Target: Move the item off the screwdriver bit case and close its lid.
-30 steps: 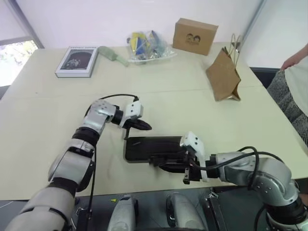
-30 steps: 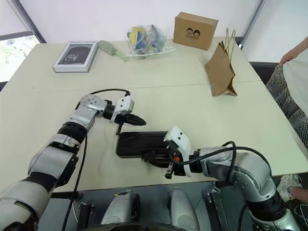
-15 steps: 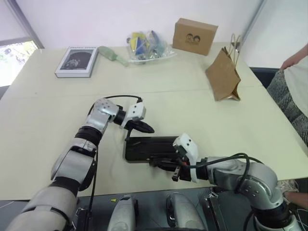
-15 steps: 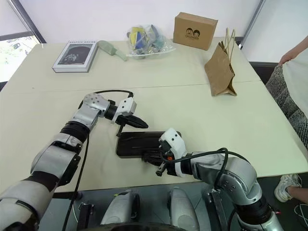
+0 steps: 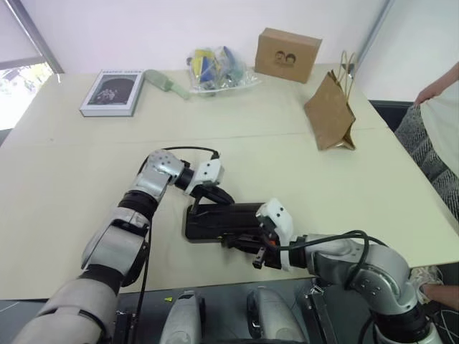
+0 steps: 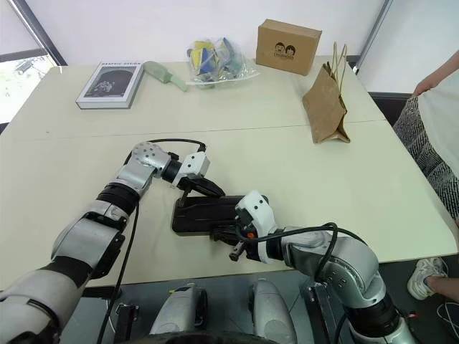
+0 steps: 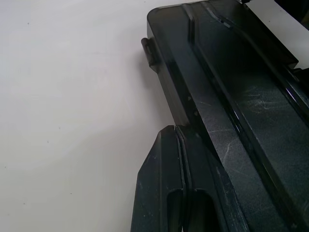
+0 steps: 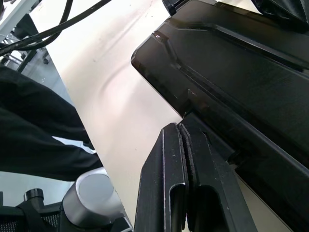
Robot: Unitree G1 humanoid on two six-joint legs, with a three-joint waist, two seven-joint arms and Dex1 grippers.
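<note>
The screwdriver bit case lies flat on the table in front of me, with its dark smoky lid down over it. A small latch tab sticks out at one end. My left gripper is shut, its tips resting on the case's far edge. At the near edge my right gripper is also shut, pressing against the case. Both hold nothing. The item, a brown paper bag with loop handles, stands on the table far to the right, well away from the case.
Along the far edge of the table are a grey-covered book, a pale green object, a clear bag of colourful things and a cardboard box. A person stands at the right edge.
My left gripper has slid a little nearer and rightward onto the case's far edge. The right gripper stays at the near edge, and the case and bag have not moved.
</note>
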